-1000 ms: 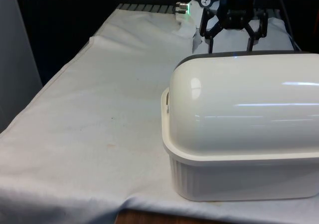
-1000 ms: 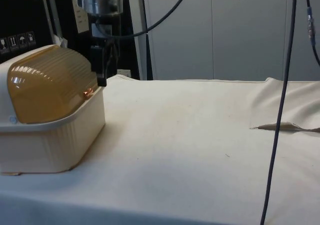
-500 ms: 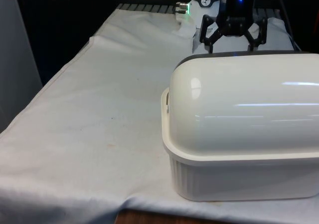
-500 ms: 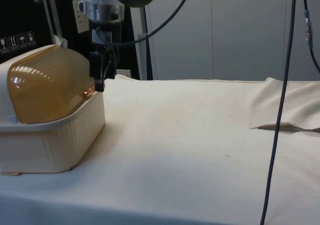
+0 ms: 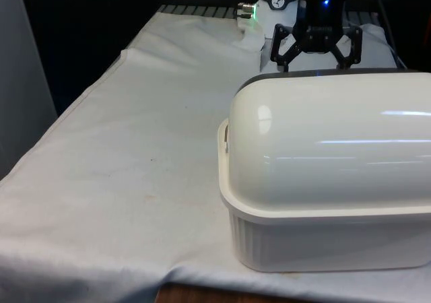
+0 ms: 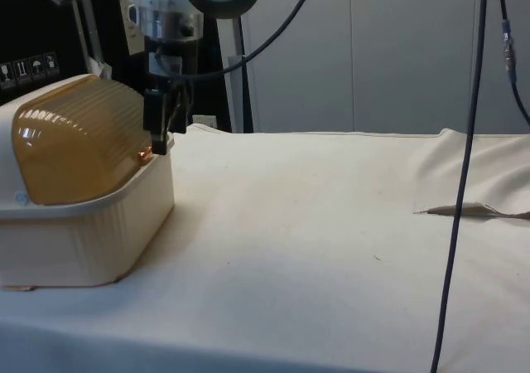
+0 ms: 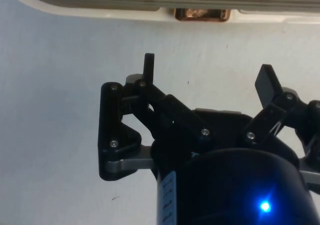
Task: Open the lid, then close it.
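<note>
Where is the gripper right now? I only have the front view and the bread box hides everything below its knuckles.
Observer: In the side view the gripper hangs at the lid's lower front edge, just above the base's rim.
Operator: Is there a handle there?
Observer: Yes, the wrist view shows a small copper handle on that edge, ahead of the fingers.
Operator: Have the fingers closed on it?
Observer: No, the fingers are spread apart with only cloth between them.

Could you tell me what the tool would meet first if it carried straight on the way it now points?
Probably the copper-coloured handle at the bread box lid's edge: it lies ahead, between the open fingers. Depth is unclear.
</note>
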Controlling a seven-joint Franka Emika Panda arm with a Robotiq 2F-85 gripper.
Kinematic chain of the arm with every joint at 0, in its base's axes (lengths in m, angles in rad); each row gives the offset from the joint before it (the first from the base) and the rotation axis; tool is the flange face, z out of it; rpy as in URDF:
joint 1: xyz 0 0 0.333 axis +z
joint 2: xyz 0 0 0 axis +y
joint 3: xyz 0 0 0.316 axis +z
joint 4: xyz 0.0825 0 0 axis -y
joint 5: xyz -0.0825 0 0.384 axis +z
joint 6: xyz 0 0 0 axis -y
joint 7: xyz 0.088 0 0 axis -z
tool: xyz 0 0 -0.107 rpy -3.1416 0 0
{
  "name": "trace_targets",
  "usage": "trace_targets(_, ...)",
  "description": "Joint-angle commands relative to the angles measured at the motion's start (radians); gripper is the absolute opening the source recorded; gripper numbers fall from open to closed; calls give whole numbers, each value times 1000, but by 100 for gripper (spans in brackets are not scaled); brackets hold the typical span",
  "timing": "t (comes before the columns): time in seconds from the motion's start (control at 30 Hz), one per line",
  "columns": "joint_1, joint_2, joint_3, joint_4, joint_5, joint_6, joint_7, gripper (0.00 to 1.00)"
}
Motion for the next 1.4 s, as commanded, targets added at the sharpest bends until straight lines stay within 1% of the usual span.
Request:
trace_targets(0.0, 0, 2, 0, 3, 0, 0, 0, 100)
trace_targets(0.03, 4, 7, -6, 8, -11, 2, 8, 100)
trace_targets(0.07, 4, 9, -6, 9, -12, 2, 7, 100)
trace_targets(0.23, -1, 17, -10, 12, -11, 4, -3, 100)
trace_targets(0.27, -1, 10, -5, 8, -3, 0, -5, 100)
trace_targets(0.3, -2, 19, -11, 13, -10, 5, -7, 100)
trace_targets(0.37, -3, 22, -13, 15, -9, 5, -14, 100)
trace_targets(0.43, -3, 26, -17, 16, -7, 5, -22, 92)
trace_targets(0.63, -4, 25, -17, 15, -3, 0, -28, 61)
trace_targets(0.67, -4, 29, -19, 18, -6, 5, -29, 61)
trace_targets(0.7, -4, 29, -19, 18, -5, 5, -31, 51)
trace_targets(0.9, -5, 30, -19, 18, -5, 5, -33, 22)
trace_targets(0.93, -5, 30, -20, 18, -5, 5, -33, 15)
trace_targets(0.97, -5, 26, -19, 16, -3, 0, -32, 11)
trace_targets(1.03, -3, 30, -20, 18, -6, 2, -30, 1)
trace_targets(1.17, -2, 34, -18, 25, -5, -4, -27, 0)
trace_targets(1.3, 2, 33, -13, 34, -4, -10, -21, 0)
trace_targets(1.33, -2, 31, -13, 28, -3, -4, -27, 0)
trace_targets(1.37, 2, 33, -13, 34, -4, -10, -21, 0)
